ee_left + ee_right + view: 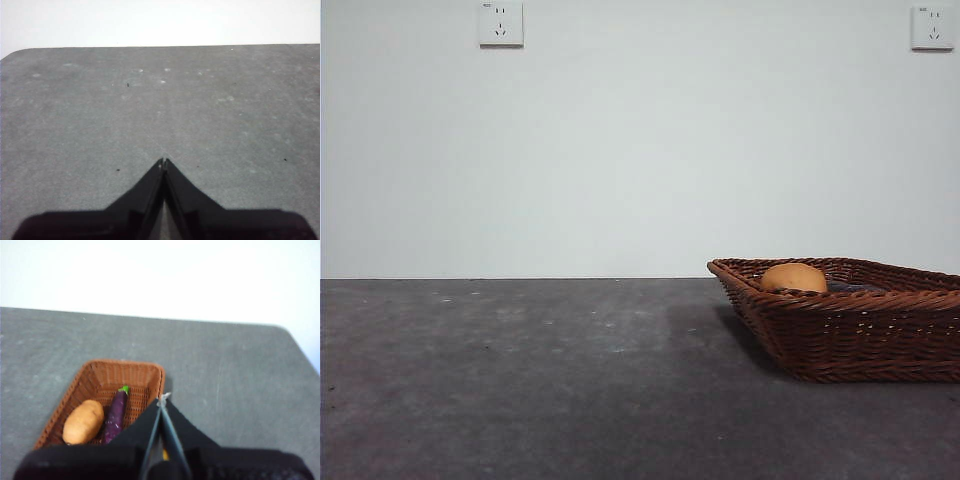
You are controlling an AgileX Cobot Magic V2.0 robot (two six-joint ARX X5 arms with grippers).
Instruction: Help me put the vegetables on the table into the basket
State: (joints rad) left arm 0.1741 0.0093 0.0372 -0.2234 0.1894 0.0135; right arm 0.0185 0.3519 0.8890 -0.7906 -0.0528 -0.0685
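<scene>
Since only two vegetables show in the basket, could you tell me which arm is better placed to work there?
Probably right: the right gripper points toward the basket with the eggplant and potato; the left gripper faces only table.

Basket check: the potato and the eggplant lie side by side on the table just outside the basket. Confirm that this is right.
Not right. The potato and the eggplant do lie side by side, but inside the basket, not on the table outside it. The right wrist view shows both on the basket's woven floor; the front view shows the potato's top above the rim.
</scene>
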